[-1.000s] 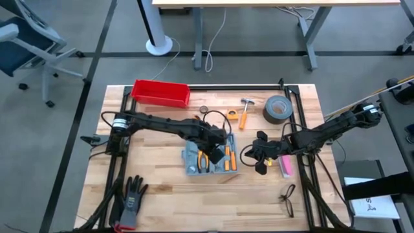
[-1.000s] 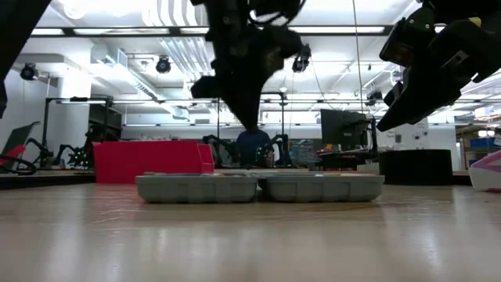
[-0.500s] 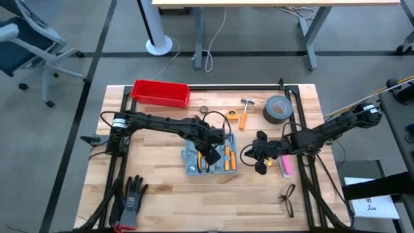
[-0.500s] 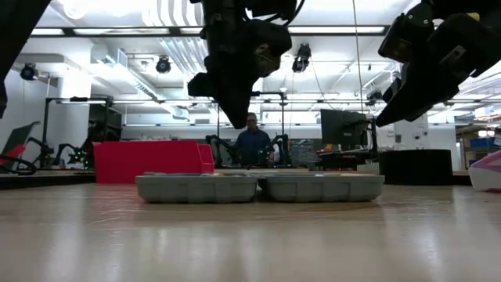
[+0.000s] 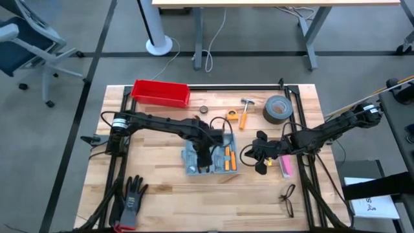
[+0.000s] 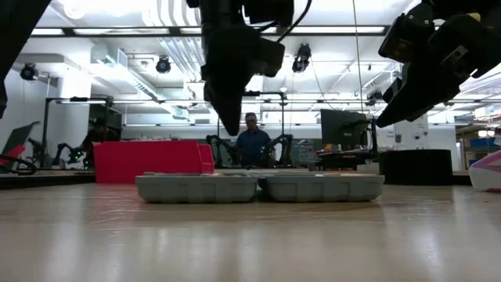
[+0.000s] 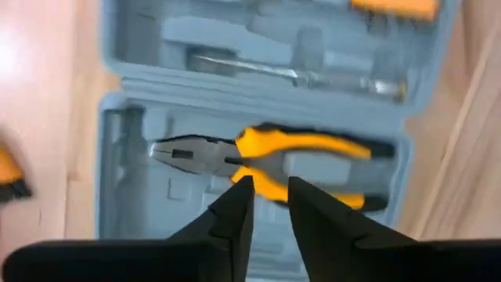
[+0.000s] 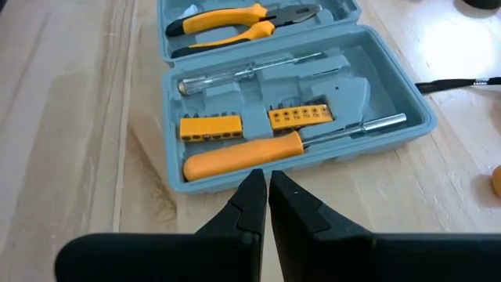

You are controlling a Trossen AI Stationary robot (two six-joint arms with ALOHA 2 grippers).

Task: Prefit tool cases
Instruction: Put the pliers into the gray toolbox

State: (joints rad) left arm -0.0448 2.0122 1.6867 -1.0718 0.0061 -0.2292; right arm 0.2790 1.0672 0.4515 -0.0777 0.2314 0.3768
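Observation:
The grey-blue tool case (image 5: 194,167) lies open and flat on the table, both halves up (image 6: 258,188). Orange-handled pliers (image 7: 297,153) rest in one half. The other half (image 8: 297,117) holds an orange-handled screwdriver (image 8: 243,160), bit strips and a thin driver. My left gripper (image 7: 270,188) points straight down over the pliers, open by a narrow gap. In the low view it hangs well above the case (image 6: 231,125). My right gripper (image 8: 262,184) is shut and empty, hovering to the right of the case (image 5: 261,165).
A red bin (image 5: 160,92) stands at the far left. A hammer (image 5: 244,111), a tape roll (image 5: 277,109) and a small yellow item (image 5: 231,115) lie behind the case. A pink object (image 5: 285,167), glasses (image 5: 288,200) and a glove (image 5: 132,200) lie nearer. A person (image 6: 252,141) stands beyond the table.
My left gripper has rolled about its own downward line above the case, staying at about the same height. The case and the tools in it have not moved.

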